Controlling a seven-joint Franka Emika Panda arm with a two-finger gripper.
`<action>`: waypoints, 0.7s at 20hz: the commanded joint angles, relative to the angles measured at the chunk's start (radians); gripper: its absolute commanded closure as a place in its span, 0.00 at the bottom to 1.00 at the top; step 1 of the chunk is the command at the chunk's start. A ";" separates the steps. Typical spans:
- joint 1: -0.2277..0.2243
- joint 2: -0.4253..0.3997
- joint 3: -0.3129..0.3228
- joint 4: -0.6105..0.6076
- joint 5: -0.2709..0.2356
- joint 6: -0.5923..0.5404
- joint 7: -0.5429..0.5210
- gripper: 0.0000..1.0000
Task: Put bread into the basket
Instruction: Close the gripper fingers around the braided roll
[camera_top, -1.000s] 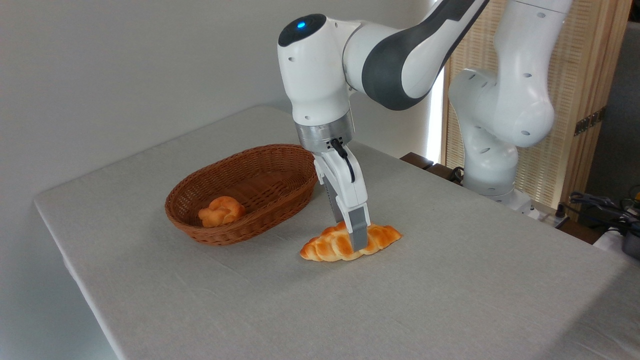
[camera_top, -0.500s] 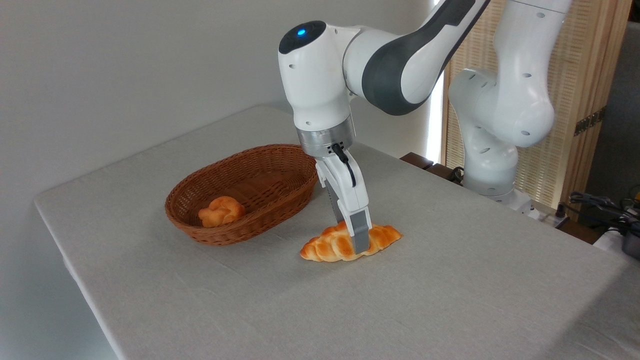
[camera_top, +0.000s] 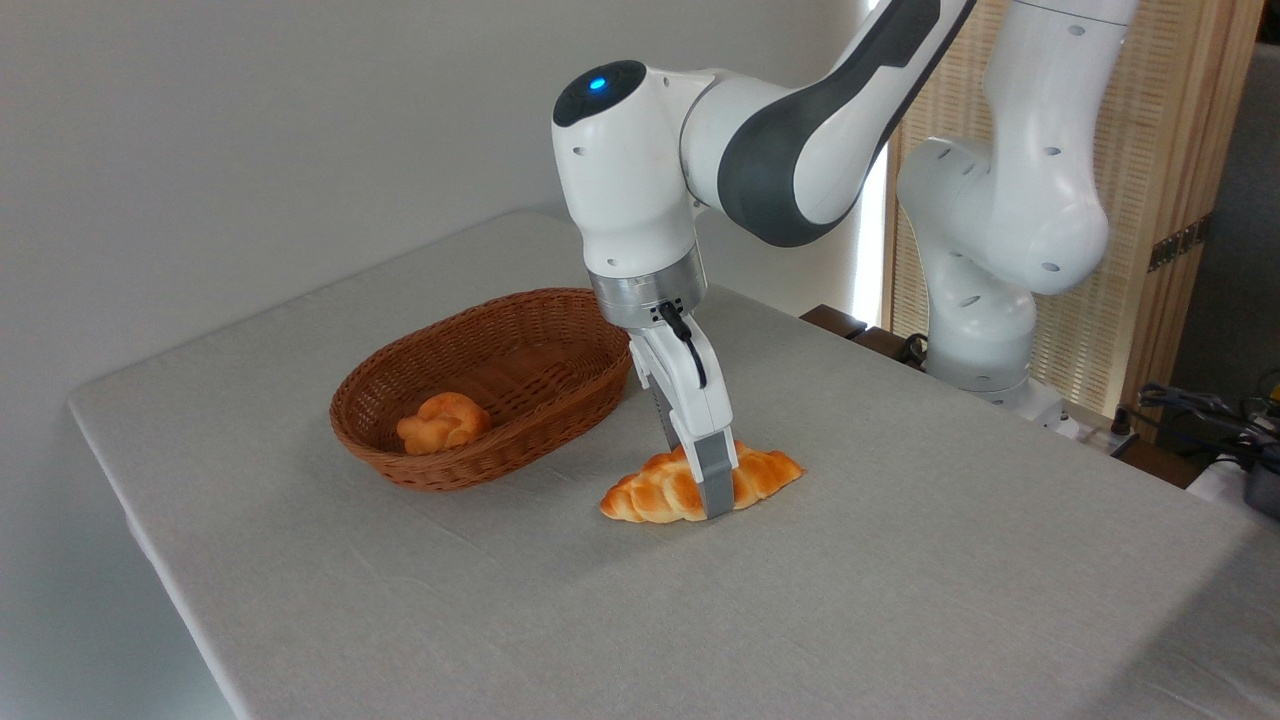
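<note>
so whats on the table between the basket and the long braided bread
Nothing. The fixed camera shows only bare grey tablecloth between the basket and the bread. The hand comes down onto the loaf itself, not into that gap.

A robot test setup in a plain indoor room, more lab than home. A white robot arm (camera_top: 990, 230) is mounted at the edge of a table (camera_top: 900, 600) covered with a grey cloth, set against a bare white wall (camera_top: 250, 130). A wooden slatted screen (camera_top: 1160, 180) stands behind, and loose cables (camera_top: 1190, 405) lie at the right edge.
</note>
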 joint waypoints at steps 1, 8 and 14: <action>-0.014 -0.003 0.016 -0.006 0.015 0.024 0.016 0.67; -0.012 -0.004 0.035 -0.003 0.015 0.013 0.032 0.67; -0.012 -0.004 0.036 0.000 0.015 0.008 0.033 0.67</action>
